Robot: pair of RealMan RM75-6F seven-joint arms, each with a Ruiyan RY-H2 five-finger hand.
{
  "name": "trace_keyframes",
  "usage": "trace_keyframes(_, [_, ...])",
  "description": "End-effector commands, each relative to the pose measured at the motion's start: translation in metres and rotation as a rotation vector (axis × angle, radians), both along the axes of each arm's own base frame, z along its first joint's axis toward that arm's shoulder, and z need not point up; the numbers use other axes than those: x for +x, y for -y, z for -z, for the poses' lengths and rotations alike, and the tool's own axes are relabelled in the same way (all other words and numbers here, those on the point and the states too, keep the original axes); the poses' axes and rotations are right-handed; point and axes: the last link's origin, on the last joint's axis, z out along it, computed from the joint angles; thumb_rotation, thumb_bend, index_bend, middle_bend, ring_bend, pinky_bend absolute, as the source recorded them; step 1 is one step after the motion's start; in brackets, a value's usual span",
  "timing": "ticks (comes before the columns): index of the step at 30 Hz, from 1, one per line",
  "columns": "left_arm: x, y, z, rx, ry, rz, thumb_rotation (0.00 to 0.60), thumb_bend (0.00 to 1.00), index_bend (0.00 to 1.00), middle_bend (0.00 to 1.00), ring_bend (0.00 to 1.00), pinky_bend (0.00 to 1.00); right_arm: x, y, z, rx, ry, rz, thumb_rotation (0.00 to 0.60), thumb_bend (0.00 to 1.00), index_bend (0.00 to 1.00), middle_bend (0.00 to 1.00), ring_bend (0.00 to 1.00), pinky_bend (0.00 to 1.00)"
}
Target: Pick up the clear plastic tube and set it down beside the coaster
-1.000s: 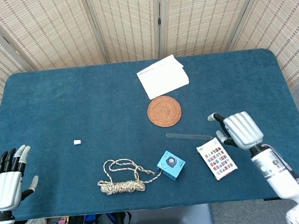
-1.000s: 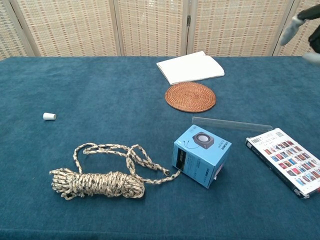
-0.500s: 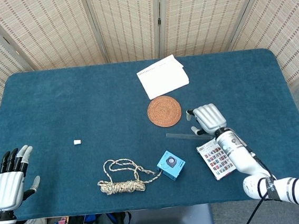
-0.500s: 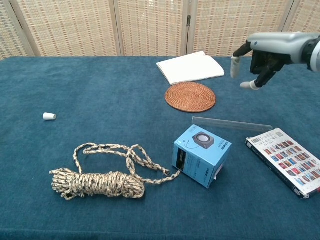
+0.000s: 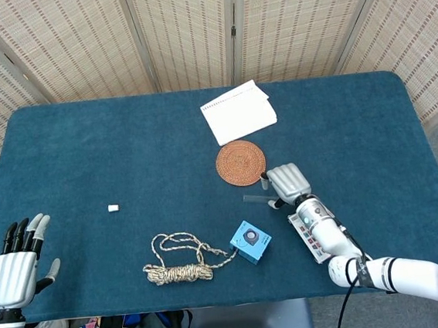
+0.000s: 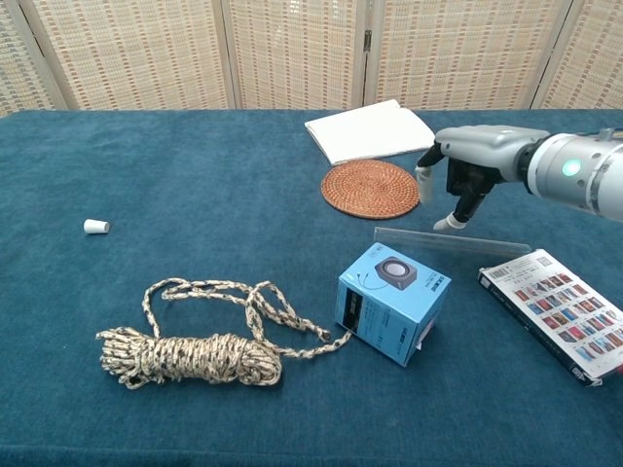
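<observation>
Right robot hand (image 6: pixel 467 170) now masking tube (image 6: pixel 487 242).

Silver-grey right hand (image 6: pixel 474 161), black finger segments, white tips; green-lit wrist

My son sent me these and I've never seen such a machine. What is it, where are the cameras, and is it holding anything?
It is a two-armed robot with human-like hands, steered by a person. One picture looks down from its head, the other looks forward from its chest.

On the blue table lie a white notepad, a round woven coaster, a clear plastic tube, a small blue box, a coil of rope, a printed card pack and a tiny white cap.

The right hand hovers just above the tube, fingers pointing down at it, holding nothing yet. The left hand waits open at the table's near corner. The job is to put the tube beside the coaster.
</observation>
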Motion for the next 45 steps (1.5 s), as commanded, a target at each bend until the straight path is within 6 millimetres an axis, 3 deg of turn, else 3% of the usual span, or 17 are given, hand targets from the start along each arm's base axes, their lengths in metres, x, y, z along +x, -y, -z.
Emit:
trace_keyframes(1, [0.0, 0.0, 0.0, -0.001, 0.002, 0.0, 0.6, 0.33, 0.02, 0.0, 0.0, 0.0, -0.001, 0.0, 0.006, 0.015, -0.006, 0.005, 0.6, 0.19, 0.52, 1.0, 1.0, 1.0])
trace_keyframes(12, [-0.003, 0.0, 0.003, -0.009, 0.006, -0.002, 0.6, 0.33, 0.02, 0.0, 0.0, 0.0, -0.008, 0.005, 0.017, 0.018, -0.036, 0.03, 0.6, 0.2, 0.53, 1.0, 1.0, 1.0])
trace_keyframes(45, [-0.006, 0.001, 0.005, -0.017, -0.004, -0.009, 0.6, 0.33, 0.01, 0.0, 0.0, 0.0, -0.018, 0.008, 0.025, 0.042, -0.073, 0.067, 0.6, 0.21, 0.53, 1.0, 1.0, 1.0])
